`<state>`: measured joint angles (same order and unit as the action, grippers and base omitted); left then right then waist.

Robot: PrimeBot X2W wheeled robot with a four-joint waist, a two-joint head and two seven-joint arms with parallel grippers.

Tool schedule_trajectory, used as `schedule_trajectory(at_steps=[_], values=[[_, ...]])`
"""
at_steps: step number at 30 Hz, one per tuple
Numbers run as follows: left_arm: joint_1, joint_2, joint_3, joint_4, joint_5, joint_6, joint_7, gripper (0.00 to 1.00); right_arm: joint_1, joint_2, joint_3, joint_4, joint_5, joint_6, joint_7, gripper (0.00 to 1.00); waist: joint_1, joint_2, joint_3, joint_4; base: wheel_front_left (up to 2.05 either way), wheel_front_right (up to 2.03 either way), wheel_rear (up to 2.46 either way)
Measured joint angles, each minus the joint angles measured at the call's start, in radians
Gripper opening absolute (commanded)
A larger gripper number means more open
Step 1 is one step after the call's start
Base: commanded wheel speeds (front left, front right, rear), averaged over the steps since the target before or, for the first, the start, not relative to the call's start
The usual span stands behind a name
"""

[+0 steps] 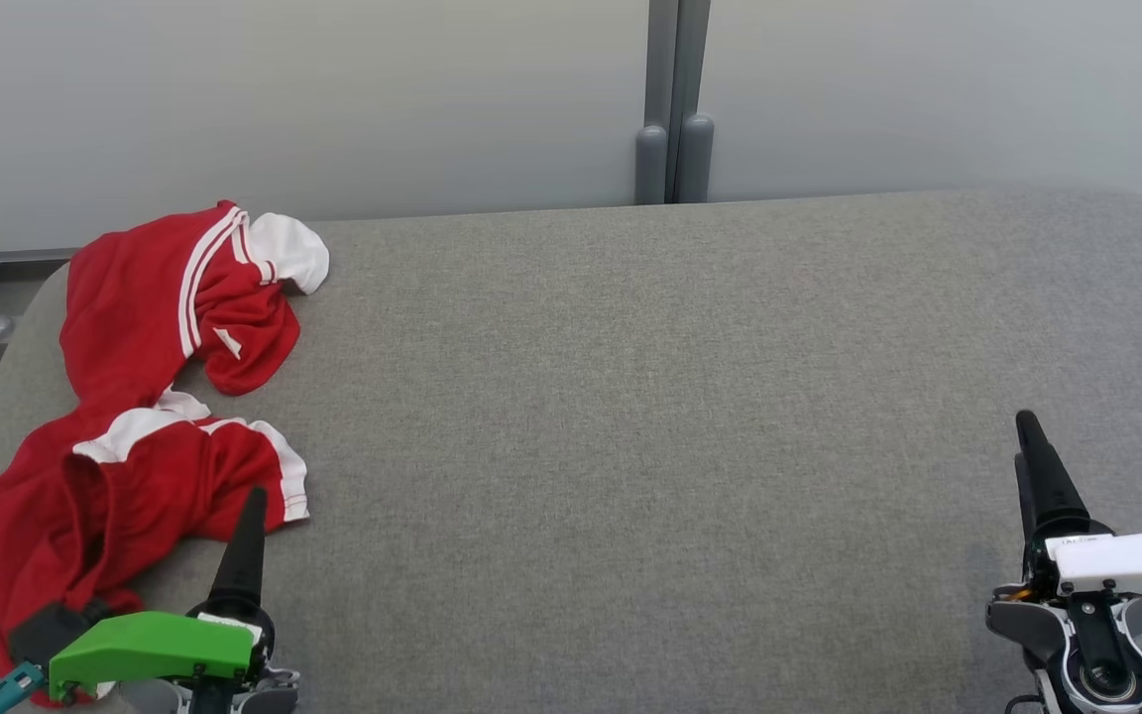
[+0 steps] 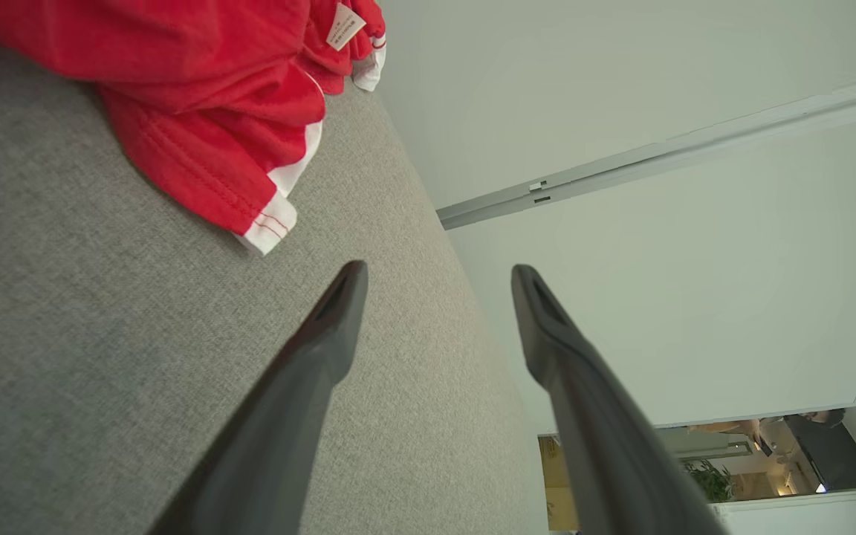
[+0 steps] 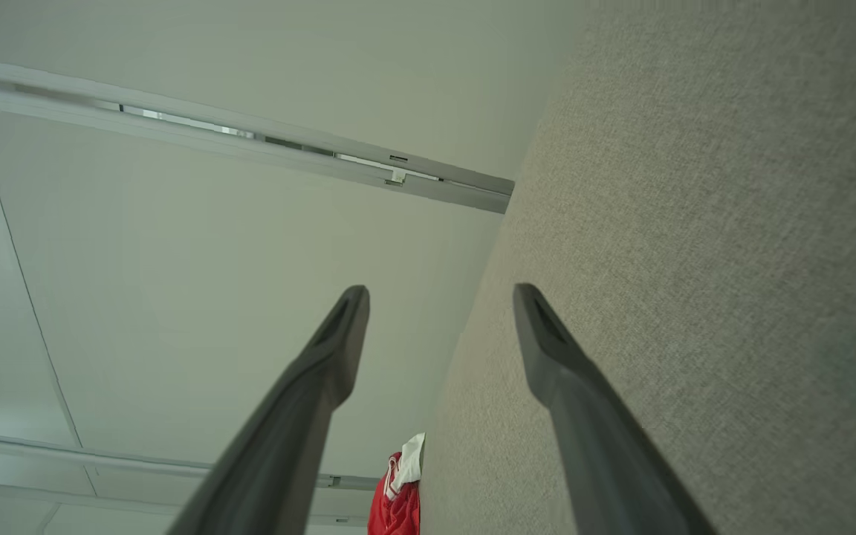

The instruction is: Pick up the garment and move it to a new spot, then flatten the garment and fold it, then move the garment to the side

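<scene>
Left pincer (image 2: 435,279) gapes beside crumpled garment (image 1: 135,466) stretched near-to-far.

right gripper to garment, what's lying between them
Nothing: in the head view, the stretch of grey surface between the right gripper and the garment is bare.

There is one table (image 1: 630,397). One garment (image 1: 135,476), red with white trim, lies at the table's left end, and one small label (image 2: 344,26) shows on it. Two grippers stand over the table's near edge, the left gripper (image 2: 439,276) and the right gripper (image 3: 441,296). Each has two dark fingers (image 2: 324,334), spread apart. Two grey posts (image 1: 651,164) rise behind the table's far edge.
</scene>
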<state>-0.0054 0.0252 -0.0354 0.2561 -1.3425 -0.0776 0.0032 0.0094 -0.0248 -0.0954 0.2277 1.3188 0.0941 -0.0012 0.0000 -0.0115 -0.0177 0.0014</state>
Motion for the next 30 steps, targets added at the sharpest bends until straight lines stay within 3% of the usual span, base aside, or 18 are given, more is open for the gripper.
schedule_trajectory(at_steps=[12,30], values=[[-0.010,0.025,-0.049,-0.072,0.267,0.040,-0.041,1.00,0.024,-0.022,0.049,-0.072,-0.283,-0.031,-0.042,1.00,0.0000,0.0000,-0.005,0.002,0.00,0.00,0.00],[0.006,0.030,-0.102,-0.111,0.580,0.087,-0.101,1.00,0.065,-0.026,0.118,-0.137,-0.573,-0.070,-0.097,1.00,0.0000,0.0000,-0.016,-0.001,0.00,0.00,0.00]])
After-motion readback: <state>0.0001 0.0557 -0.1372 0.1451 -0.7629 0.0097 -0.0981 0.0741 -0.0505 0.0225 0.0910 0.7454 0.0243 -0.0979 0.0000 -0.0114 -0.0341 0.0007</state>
